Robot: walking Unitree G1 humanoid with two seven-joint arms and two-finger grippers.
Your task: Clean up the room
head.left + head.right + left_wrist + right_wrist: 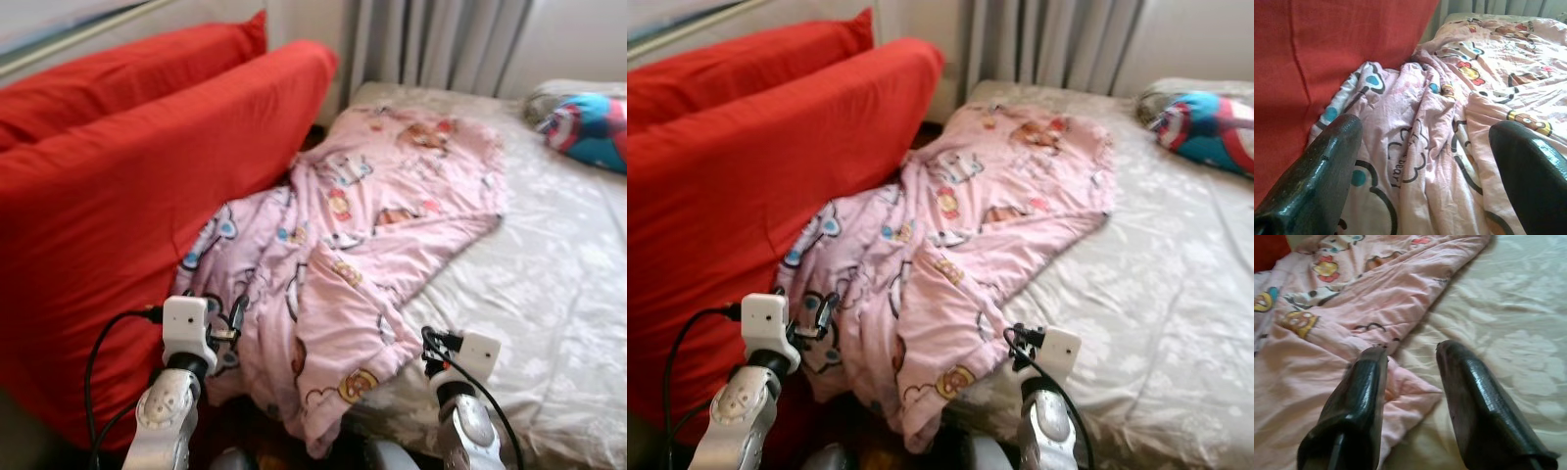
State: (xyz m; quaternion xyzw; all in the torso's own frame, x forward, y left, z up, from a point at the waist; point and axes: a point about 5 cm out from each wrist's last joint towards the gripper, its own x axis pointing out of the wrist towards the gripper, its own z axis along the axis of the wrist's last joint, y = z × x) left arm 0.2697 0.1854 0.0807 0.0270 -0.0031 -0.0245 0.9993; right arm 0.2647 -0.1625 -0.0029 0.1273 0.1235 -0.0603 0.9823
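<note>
Red sofa (127,196) along the bed's left edge. Left gripper (1425,171) low by the sofa, over the quilt's (362,255) crumpled left fold, jaws wide apart, nothing held. Pink cartoon quilt lies rumpled on the bed's (549,284) left side, from the far end by the curtain (441,44) to the near edge, where it hangs over. Right gripper (1410,357) at the quilt's right hem, near edge of bed; jaws partly open, one finger (1359,401) over the pink hem, the other over bare sheet, gripping nothing. Blue-red pillow (588,127) at far right corner.
</note>
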